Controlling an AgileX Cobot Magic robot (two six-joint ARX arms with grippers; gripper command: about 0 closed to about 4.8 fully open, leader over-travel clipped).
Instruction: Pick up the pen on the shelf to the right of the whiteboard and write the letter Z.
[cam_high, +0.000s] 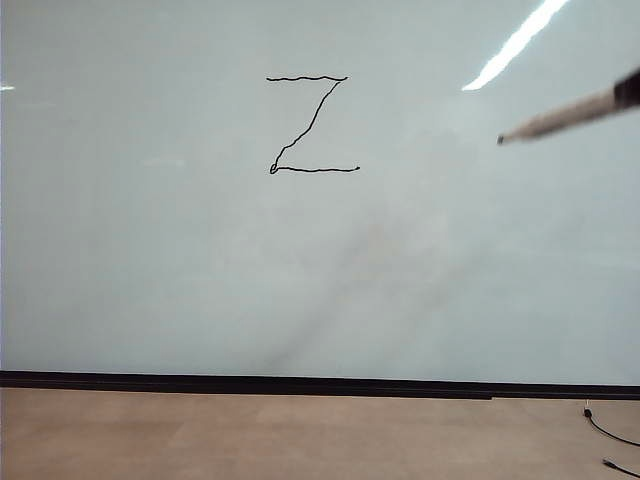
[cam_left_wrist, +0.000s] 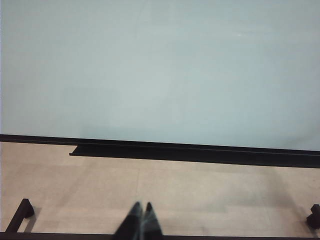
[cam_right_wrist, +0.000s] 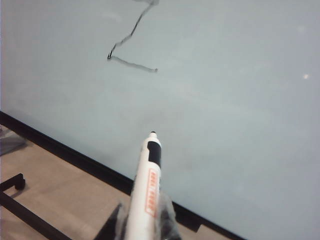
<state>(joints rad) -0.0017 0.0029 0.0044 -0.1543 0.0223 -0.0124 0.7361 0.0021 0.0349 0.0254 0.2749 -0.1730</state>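
Beyond the right edge of the exterior view, the right gripper (cam_right_wrist: 145, 222) is clamped on the pen (cam_right_wrist: 147, 187), with both fingers pressed against the lower barrel. The pen is a white marker with red lettering on the barrel, a black collar and a dark tip. It projects forward from the gripper toward the whiteboard (cam_high: 150, 260). In the exterior view the pen (cam_high: 565, 115) enters from the right edge, slanting down to the left, with its tip over the board's upper right area; whether the tip touches the surface cannot be told. The letter Z (cam_high: 312, 124) lies well apart from the pen tip, to the left of it in the exterior view, drawn in thin wobbly black lines with a small loop at its lower left corner. In the right wrist view, part of the Z (cam_right_wrist: 131, 45) shows ahead of the tip.

The left gripper (cam_left_wrist: 140, 222) hangs low over the tan floor (cam_left_wrist: 200, 195), fingertips pressed together, holding nothing. Ahead of it, a black shelf (cam_left_wrist: 190, 152) runs along the board's bottom edge.
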